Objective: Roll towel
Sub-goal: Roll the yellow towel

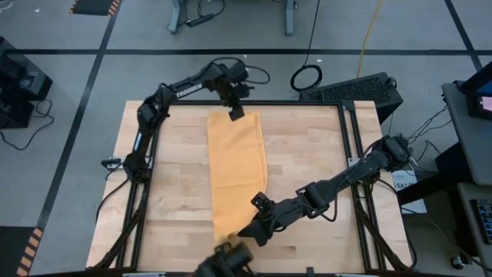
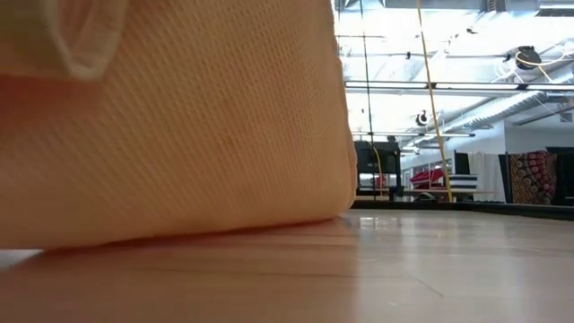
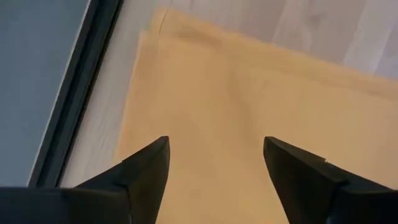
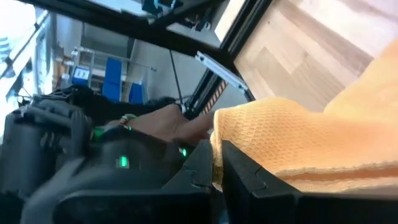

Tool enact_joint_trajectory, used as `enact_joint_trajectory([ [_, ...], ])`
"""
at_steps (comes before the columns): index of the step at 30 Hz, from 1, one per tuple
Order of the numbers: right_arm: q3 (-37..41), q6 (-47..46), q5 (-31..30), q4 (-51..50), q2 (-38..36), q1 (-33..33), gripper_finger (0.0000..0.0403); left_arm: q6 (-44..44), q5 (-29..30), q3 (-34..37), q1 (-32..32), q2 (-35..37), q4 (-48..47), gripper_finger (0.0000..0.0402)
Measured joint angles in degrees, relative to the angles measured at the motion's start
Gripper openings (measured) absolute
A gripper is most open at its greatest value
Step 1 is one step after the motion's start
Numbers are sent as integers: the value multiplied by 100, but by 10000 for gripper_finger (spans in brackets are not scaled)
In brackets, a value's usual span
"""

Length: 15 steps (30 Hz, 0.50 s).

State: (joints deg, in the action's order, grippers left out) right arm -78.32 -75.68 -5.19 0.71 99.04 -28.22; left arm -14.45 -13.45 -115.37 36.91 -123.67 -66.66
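Note:
The orange-yellow towel [image 1: 237, 169] lies as a long folded strip on the wooden table, running from the far edge toward the near edge. My left gripper [image 1: 235, 110] is open over the towel's far end, its two fingers spread above the cloth [image 3: 214, 155]; whether they touch it I cannot tell. My right gripper [image 1: 246, 231] is at the towel's near end, shut on the towel [image 4: 217, 165]. In the low view the raised near end of the towel [image 2: 179, 126] fills the left side. My right gripper pinches the towel's near end [image 4: 249, 124] between its two fingers, at the right-hand corner of that end. The fingers come in high from the table's right side. The gripped edge is raised off the table and curled over; the rest of the towel lies flat.
A black metal frame [image 1: 350, 154] borders the tabletop. The low camera [image 1: 231, 260] sits at the near edge, close to the towel's near end. Bare wood [image 1: 307, 146] lies on both sides of the towel.

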Motion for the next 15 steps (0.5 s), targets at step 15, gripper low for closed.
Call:
enact_joint_trajectory([
  [15, -2, 24, 80, -526, 0, -92, 4, 324, -1062, 55, -683, 780, -1651, 254],
])
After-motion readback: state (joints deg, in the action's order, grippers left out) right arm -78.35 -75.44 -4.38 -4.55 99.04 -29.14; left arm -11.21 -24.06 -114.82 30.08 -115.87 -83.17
